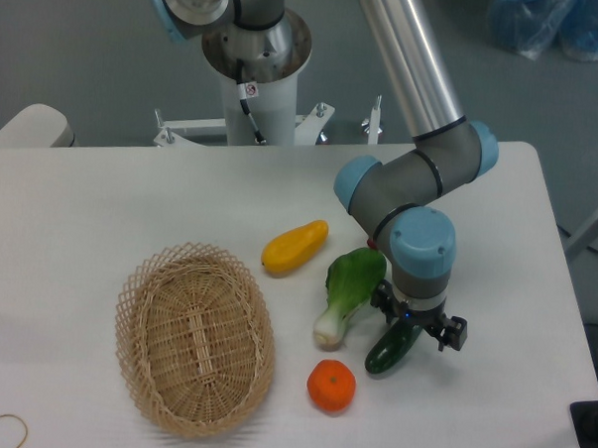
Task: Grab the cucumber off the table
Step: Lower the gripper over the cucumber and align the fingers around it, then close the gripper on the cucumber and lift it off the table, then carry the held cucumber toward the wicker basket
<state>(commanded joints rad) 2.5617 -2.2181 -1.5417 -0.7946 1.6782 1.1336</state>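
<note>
now, the pincer comes down over the cucumber's upper end, close to a grasp.

the white tabletop (101,205) carries everything; the arm (410,179) reaches down over its right half, well apart from the basket (195,337) at the left. the squash (294,247) and bok choy (347,296) lie just beside the work, the orange (332,385) near below. the cucumber (391,350) lies tilted on the tabletop, its upper end hidden under the pincer (417,322). the jaws are spread, not yet pinching it. best to close squarely across the cucumber's width, keep clear of the bok choy leaf, and lift straight so the glossy skin doesn't slip.
</note>
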